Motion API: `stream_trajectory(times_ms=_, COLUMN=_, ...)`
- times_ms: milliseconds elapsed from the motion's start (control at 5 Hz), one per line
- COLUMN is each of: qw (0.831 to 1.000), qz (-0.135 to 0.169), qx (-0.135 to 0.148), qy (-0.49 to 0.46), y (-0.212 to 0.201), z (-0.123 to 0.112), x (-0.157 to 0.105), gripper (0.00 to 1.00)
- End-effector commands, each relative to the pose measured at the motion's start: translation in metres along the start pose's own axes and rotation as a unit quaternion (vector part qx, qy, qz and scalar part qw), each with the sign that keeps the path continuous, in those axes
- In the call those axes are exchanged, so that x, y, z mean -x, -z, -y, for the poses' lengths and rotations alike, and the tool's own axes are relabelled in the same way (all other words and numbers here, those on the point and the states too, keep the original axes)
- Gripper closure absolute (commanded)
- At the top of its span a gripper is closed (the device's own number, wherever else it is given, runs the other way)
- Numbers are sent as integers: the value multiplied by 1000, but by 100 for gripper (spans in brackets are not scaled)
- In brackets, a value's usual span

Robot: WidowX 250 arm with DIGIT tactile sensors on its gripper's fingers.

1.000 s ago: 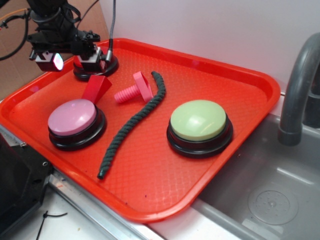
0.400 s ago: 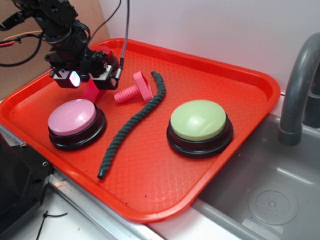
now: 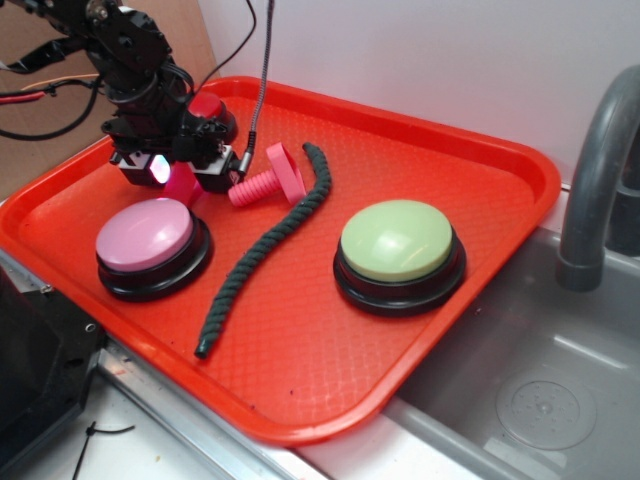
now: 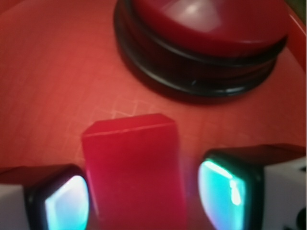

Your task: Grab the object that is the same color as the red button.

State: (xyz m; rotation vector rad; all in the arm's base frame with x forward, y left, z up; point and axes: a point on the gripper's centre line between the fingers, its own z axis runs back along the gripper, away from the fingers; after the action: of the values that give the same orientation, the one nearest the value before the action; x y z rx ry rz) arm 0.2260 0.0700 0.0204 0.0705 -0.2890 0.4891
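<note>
Red tray (image 3: pixel 480 160): red button (image 3: pixel 208 108) far-left corner w/ red wedge (image 3: pixel 180 185), pink button (image 3: pixel 150 245), pink screw (image 3: pixel 265 180), rope (image 3: pixel 262 250), green button (image 3: pixel 398 252).

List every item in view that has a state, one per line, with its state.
gripper: open, fingers either side of red wedge block, not touching
red wedge block: on tray, ungrasped
red button: unpressed
pink button: untouched
green button: untouched
pink screw toy: on its side
rope: loose

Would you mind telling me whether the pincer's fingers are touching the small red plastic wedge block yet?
Apart. The wrist view shows the red plastic wedge block between the fingers of the pincer, with a strip of tray visible on each side.
</note>
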Motion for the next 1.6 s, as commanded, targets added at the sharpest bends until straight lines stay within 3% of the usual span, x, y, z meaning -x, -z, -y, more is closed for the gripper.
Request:
stream_trajectory(times_ms=0, qw=1000, qz=5, qx=8, qy=2, y=-2, z=-2, x=-4, gripper=100)
stream_trajectory(times_ms=200, qw=998, qz=-49, qx=-35, qy=13, y=-6, z=-2, x=-7, gripper=100)
stream_trajectory(times_ms=400, qw=996, qz=-77, qx=-50, qy=20, y=-35, z=-1, x=-12, gripper=100)
stream_trajectory(times_ms=600, qw=996, qz=-82, qx=-24, qy=17, y=-86, z=-3, x=-16, gripper=100)
stream_trajectory(times_ms=800, qw=996, qz=-86, qx=-18, qy=9, y=-126, z=-7, x=-20, gripper=100)
stream_trajectory(times_ms=1000, qw=997, qz=-80, qx=-7, qy=-2, y=-157, z=-12, x=-19, gripper=100)
stream_trajectory(times_ms=1200, qw=999, qz=-48, qx=25, qy=5, y=-204, z=-14, x=-9, gripper=100)
stream_trajectory(times_ms=1400, qw=1000, qz=-19, qx=0, qy=-25, y=-227, z=-19, x=3, gripper=100)
